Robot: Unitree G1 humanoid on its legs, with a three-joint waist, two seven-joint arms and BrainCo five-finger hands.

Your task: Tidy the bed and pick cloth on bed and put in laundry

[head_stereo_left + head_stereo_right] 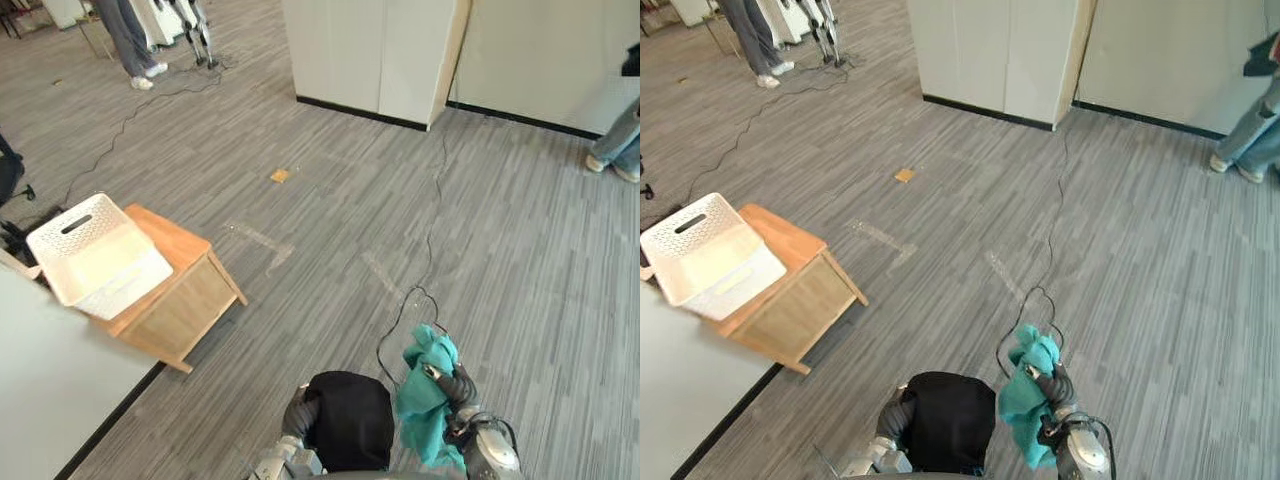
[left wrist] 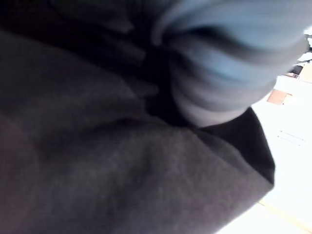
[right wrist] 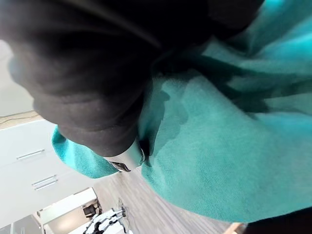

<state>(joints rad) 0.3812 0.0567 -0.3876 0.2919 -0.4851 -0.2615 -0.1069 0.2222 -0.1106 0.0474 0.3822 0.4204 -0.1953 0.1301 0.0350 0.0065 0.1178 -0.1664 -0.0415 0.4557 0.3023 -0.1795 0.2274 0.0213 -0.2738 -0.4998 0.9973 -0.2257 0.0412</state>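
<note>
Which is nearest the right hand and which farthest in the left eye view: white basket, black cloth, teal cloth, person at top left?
1. The teal cloth, gripped in the right hand itself.
2. The black cloth, just to its left.
3. The white basket, on the wooden table, far left.
4. The person, beyond the basket, top left.

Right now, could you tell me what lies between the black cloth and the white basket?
Left eye view: bare grey carpet, then the wooden table under the white basket. The right hand grips the teal cloth, off that line.
</note>
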